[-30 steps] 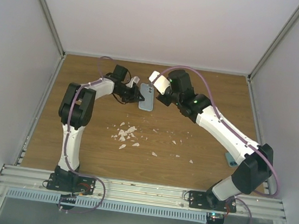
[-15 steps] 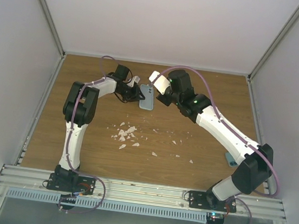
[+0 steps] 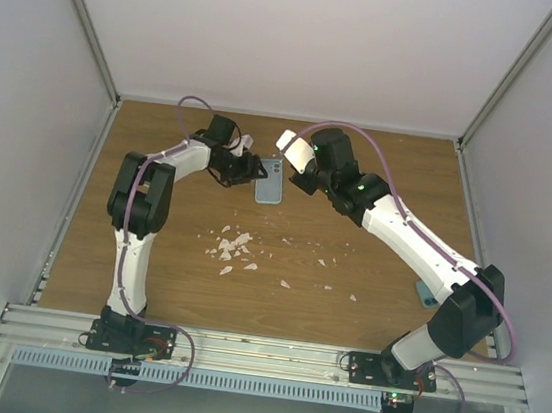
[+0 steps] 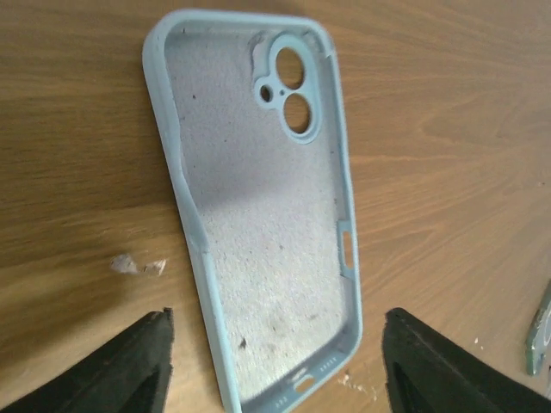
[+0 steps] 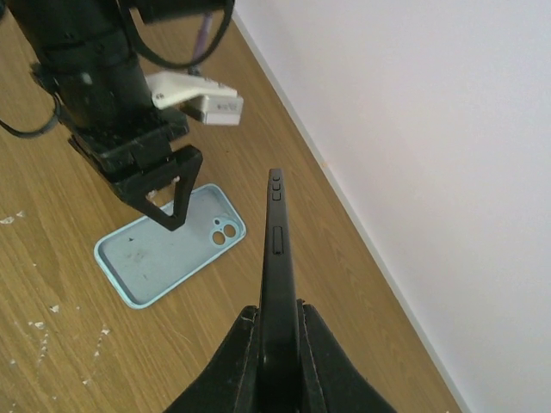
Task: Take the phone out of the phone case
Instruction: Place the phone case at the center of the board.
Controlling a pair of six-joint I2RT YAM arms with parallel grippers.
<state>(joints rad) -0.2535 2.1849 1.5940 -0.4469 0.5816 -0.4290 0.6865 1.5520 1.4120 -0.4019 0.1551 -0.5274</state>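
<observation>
The light blue phone case [image 4: 258,206] lies empty on the wooden table, inside facing up, camera holes at its far end. My left gripper [image 4: 277,323] is open, its black fingers [image 4: 129,361] standing on either side of the case's near end without touching it. From above, the case [image 3: 270,183] sits between both grippers, the left gripper [image 3: 251,167] just at its left. The dark phone [image 5: 277,249] is out of the case, held edge-up above the table by my right gripper [image 5: 277,314], which is shut on its lower end. The case [image 5: 168,249] lies to its left.
White crumbs [image 3: 234,247] are scattered on the table nearer the arm bases. A small blue object [image 3: 427,295] lies by the right arm's lower link. The back wall [image 5: 413,172] runs close behind the phone. Side walls enclose the table.
My left gripper has gone from shut at the case's left edge to open, letting the case go. The right gripper holds the phone as before.
</observation>
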